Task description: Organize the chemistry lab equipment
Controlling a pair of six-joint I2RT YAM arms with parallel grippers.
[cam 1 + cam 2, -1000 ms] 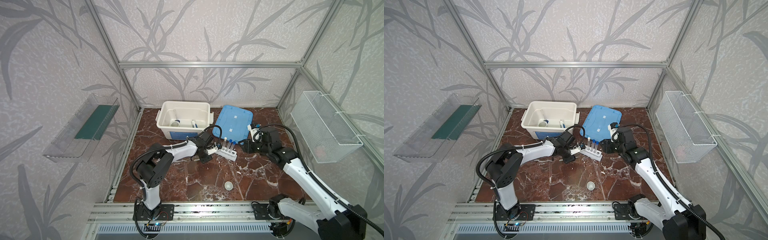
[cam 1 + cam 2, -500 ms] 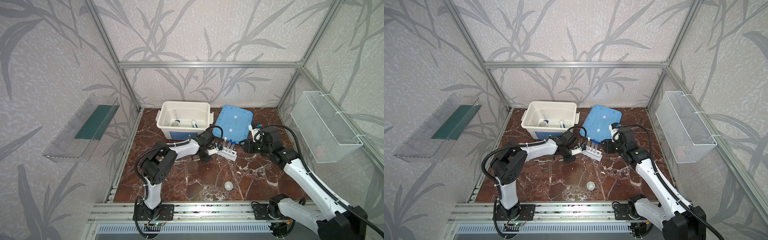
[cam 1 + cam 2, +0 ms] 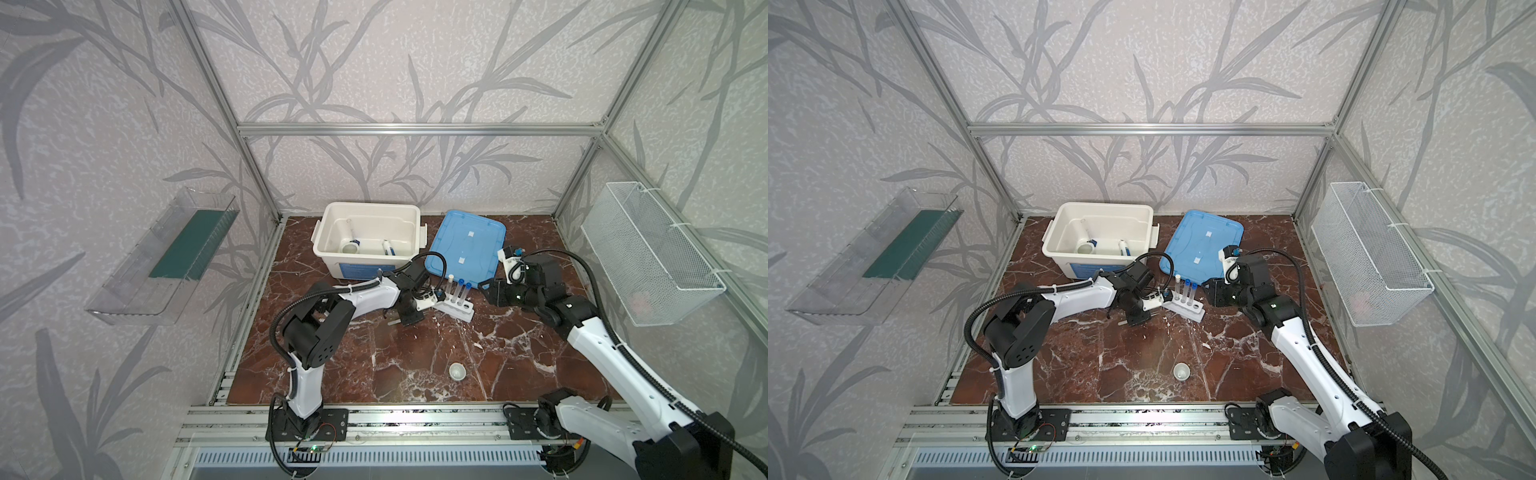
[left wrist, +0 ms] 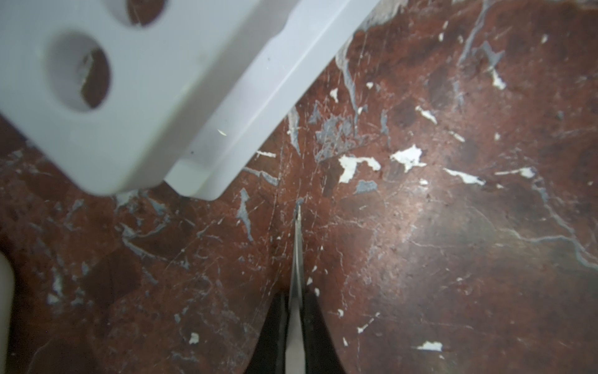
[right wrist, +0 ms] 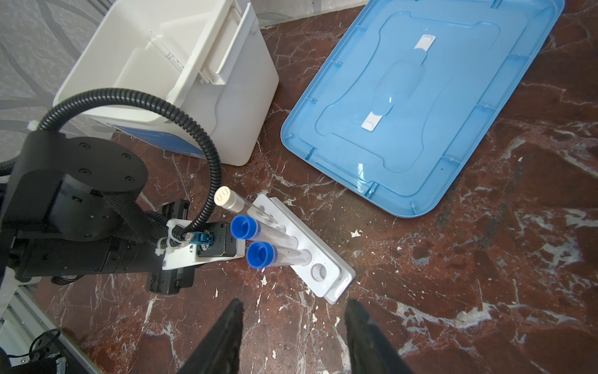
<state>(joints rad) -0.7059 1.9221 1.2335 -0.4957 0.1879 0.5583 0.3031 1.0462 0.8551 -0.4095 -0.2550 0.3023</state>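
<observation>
My left jaws are clamped on the metal tweezers [image 4: 297, 255], down at the tabletop [image 4: 453, 259] just left of the rack [image 4: 161, 81]; my right jaws stand apart, empty, right of it.

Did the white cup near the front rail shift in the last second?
No. The white cup sits where it was, with the same gap to the front rail in a top view.

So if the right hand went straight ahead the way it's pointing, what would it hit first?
Probably the near end of the white test-tube rack, which lies straight ahead of the open right hand, though how high the hand rides is unclear.
</observation>
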